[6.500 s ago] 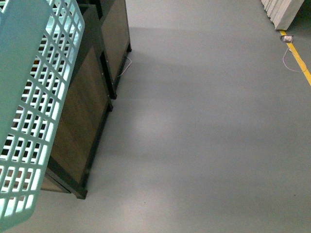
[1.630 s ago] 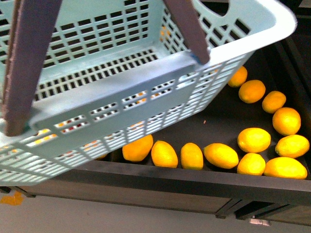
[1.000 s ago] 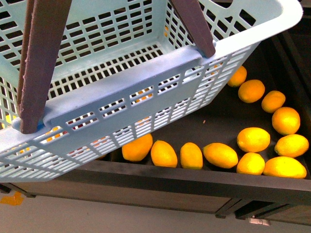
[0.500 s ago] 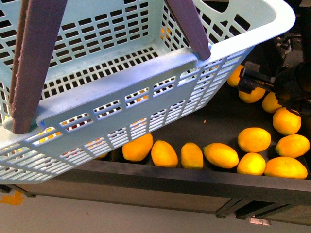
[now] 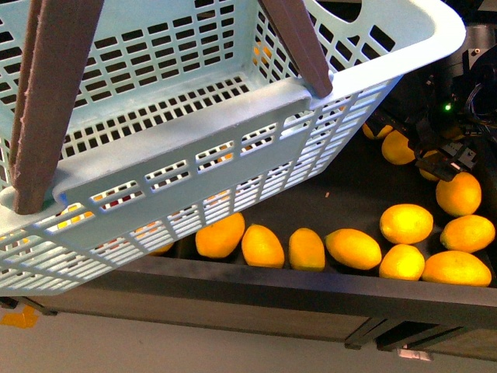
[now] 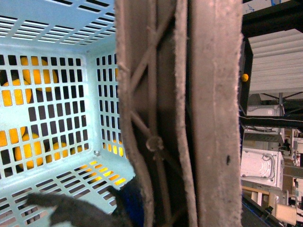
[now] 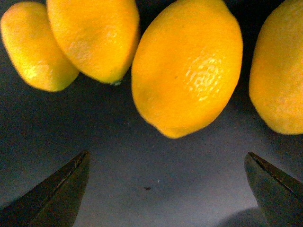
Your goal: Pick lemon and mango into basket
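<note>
We've moved the right gripper point(image 7: 166, 158) in closer to the small, bright yellow oval lemon point(image 7: 187, 66).
Its jaws are spread wide and hold nothing, with the lemon just ahead.

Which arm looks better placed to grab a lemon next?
Right. Its gripper hangs open close to a lemon, while the left arm seems occupied carrying the basket by its handle.

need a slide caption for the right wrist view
Right end effector open wide before a lemon among other yellow fruit on a dark shelf.
</note>
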